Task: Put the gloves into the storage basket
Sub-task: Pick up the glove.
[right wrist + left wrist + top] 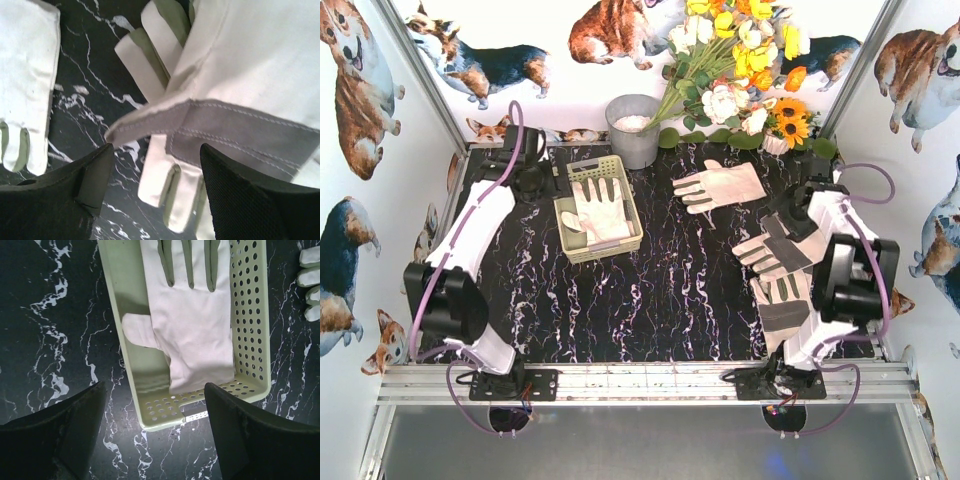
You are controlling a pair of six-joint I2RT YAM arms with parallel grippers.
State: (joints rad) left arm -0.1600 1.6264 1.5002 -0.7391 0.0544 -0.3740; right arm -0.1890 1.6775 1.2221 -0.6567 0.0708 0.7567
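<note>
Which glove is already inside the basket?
The glove lying flat in the pale green basket; the other four gloves lie out on the black table.

Cream gloves (pixel 720 186) with grey patches, pale yellow-green basket (pixel 610 250), black white-veined marble table (pixel 660 300)

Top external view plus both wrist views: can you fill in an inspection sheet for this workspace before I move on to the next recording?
Surface: black marble-pattern tabletop, no spills seen.
Job's things: storage basket holds one glove, lying flat. Outside it are a lone glove to its right and three overlapping gloves by the right arm.
Clutter: grey metal bucket and artificial flowers at the far edge.
Grippers: left claw open over the basket's end, empty. Right claw open above the overlapping gloves.
Cables: purple cables loop along both arms.
Surroundings: corgi-print walls; aluminium rail at the near edge.
</note>
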